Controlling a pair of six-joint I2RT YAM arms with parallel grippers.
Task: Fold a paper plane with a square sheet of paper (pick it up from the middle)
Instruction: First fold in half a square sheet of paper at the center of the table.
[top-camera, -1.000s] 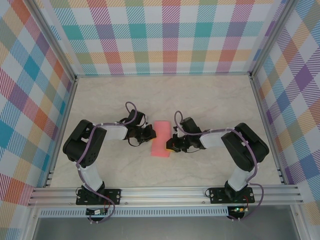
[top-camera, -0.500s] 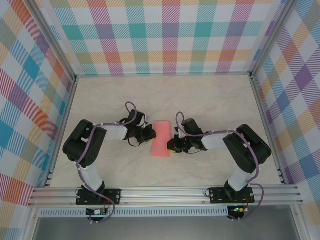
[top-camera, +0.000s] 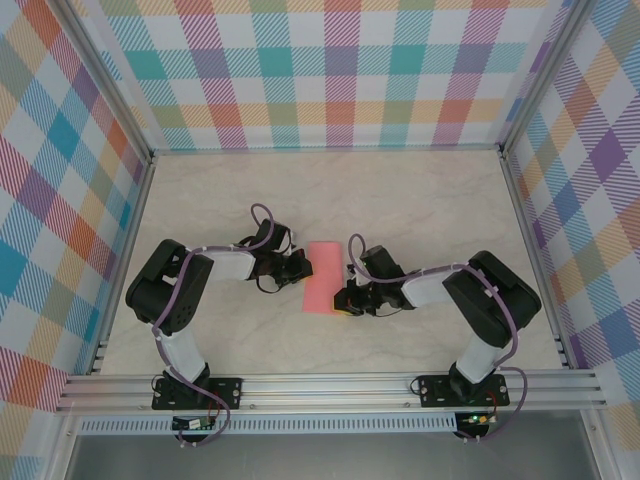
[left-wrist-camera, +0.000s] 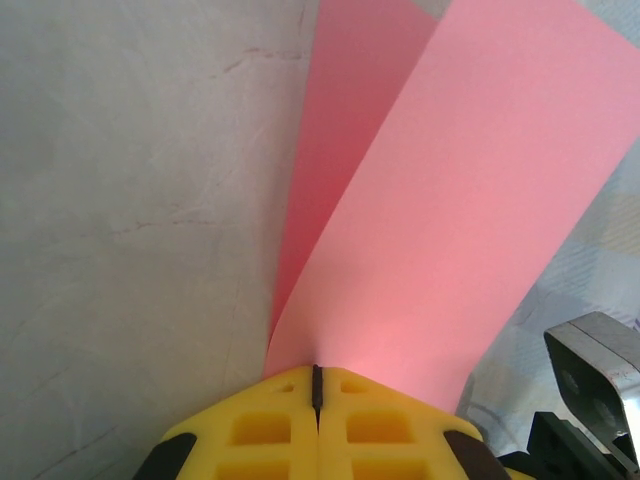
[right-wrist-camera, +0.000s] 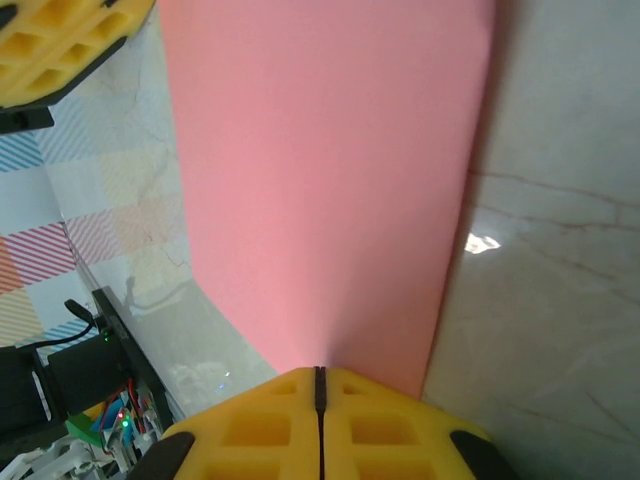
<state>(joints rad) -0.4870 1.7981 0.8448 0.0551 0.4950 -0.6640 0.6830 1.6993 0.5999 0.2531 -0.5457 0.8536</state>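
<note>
Left hand (top-camera: 303, 268) pinches pink paper (top-camera: 322, 278); right hand (top-camera: 342, 297) presses along it

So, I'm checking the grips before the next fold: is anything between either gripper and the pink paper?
Nothing visible stands between them. The left gripper is shut directly on one edge of the pink paper, and the right gripper is shut on top of the sheet, sliding along it without gripping it.
</note>
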